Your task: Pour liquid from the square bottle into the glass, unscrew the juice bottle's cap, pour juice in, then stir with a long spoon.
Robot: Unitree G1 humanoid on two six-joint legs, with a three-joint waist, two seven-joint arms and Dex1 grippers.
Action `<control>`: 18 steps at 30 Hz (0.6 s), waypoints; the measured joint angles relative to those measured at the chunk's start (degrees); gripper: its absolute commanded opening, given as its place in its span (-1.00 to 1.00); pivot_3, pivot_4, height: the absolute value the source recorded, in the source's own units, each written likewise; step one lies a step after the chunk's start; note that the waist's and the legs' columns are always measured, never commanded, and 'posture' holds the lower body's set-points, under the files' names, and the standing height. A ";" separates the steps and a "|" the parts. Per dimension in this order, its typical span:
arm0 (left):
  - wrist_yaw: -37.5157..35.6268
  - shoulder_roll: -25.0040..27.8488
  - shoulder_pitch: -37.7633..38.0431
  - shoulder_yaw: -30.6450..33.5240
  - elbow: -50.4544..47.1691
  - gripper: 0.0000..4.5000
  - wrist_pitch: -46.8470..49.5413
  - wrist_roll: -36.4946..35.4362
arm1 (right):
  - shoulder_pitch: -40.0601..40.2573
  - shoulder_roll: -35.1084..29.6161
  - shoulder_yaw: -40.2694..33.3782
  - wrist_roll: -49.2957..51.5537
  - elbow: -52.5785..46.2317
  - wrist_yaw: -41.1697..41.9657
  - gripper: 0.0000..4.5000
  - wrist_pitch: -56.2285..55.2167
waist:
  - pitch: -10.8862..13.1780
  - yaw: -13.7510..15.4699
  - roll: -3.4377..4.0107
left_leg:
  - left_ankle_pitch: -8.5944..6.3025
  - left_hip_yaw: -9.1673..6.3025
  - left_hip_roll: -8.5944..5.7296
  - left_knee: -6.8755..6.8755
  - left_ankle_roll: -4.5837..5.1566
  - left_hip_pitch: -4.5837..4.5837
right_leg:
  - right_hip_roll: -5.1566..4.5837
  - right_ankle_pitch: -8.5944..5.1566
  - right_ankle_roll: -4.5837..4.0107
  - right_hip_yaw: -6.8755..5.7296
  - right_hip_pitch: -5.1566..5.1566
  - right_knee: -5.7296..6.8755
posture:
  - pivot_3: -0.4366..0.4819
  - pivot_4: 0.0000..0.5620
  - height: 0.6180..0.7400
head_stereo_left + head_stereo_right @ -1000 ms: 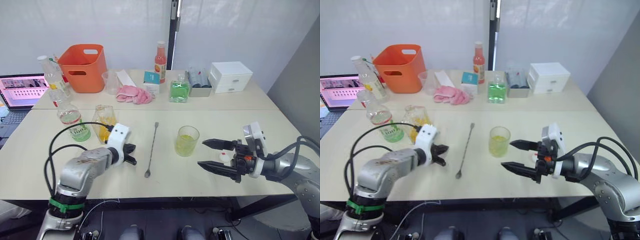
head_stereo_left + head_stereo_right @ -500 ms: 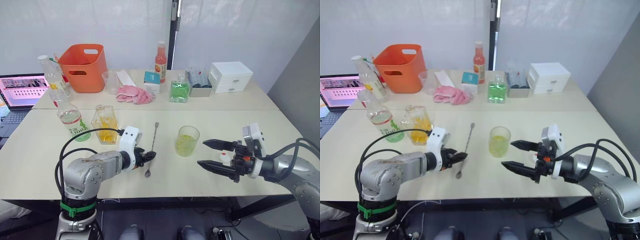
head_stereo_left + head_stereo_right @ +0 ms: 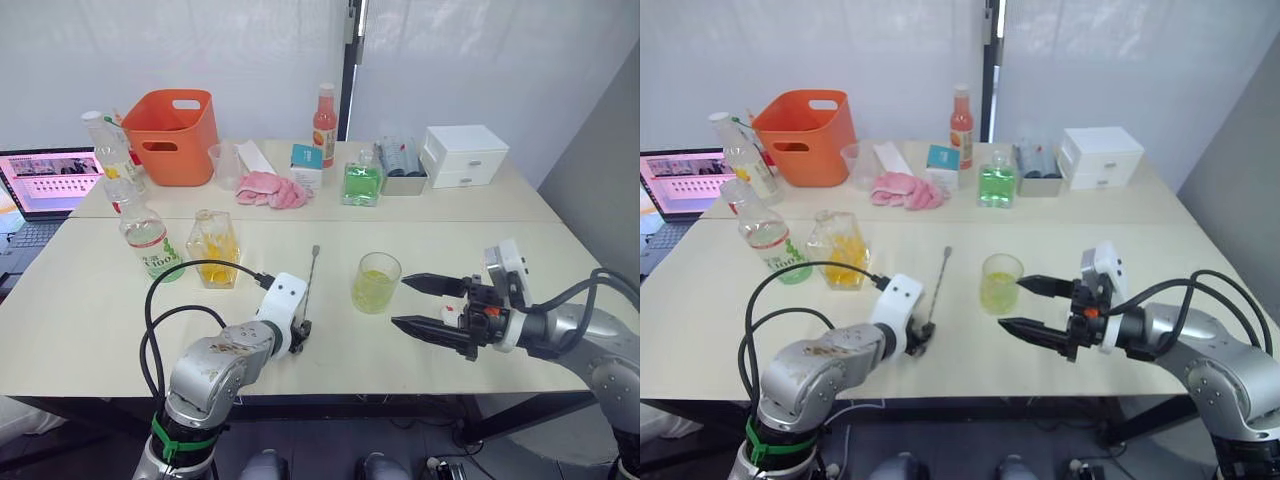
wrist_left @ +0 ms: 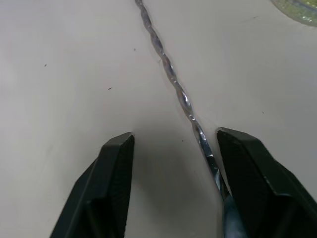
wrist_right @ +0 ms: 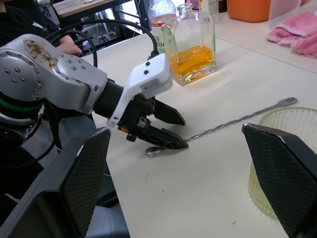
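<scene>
Your left pincer (image 5: 166,128) sat low on the surface (image 3: 90,310) with its fingers apart, straddling the bowl end of the spoon (image 4: 171,79), which lay flat left of the glass (image 3: 376,283). Your right pincer (image 3: 420,303) hovered spread wide, just right of the glass.

"100" in green on juice bottle (image 3: 150,243) label; no other legible txt
</scene>
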 measured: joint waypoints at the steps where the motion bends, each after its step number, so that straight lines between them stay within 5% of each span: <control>1: 0.00 -0.56 0.56 0.65 0.01 -0.37 -0.05 0.40 | -0.38 0.00 0.11 0.00 0.22 0.07 1.00 0.07 | -0.02 0.01 0.03 | 0.00 0.01 -0.01 0.00 0.00 0.00 | 0.00 0.00 0.00 0.01 0.00 0.00 | -0.05 -0.47 0.59; 5: -0.35 -0.89 0.97 1.93 0.17 -0.99 -0.36 1.32 | -1.89 0.08 0.42 -0.02 1.00 0.12 1.00 0.14 | -0.06 0.11 0.10 | 0.00 0.02 -0.02 0.00 0.00 0.00 | -0.01 0.00 0.01 0.01 0.01 0.00 | -0.05 -0.47 0.59; 13: -5.59 3.18 0.13 3.23 1.69 -0.99 -3.55 1.07 | -1.97 1.49 1.55 -0.12 0.96 -0.62 1.00 0.11 | -0.06 0.09 0.11 | 0.00 0.04 -0.02 0.00 0.00 0.03 | 0.00 0.00 0.00 0.01 0.00 0.02 | -0.05 -0.47 0.59; 18: -16.88 14.81 0.43 9.65 4.42 -0.99 -10.55 -2.34 | -1.41 2.38 1.88 -0.27 0.64 -1.93 1.00 0.02 | -0.03 -0.67 0.07 | 0.01 0.07 0.13 -0.05 -0.02 -0.08 | 0.11 -0.05 -0.13 0.03 -0.25 0.08 | -0.05 -0.47 0.59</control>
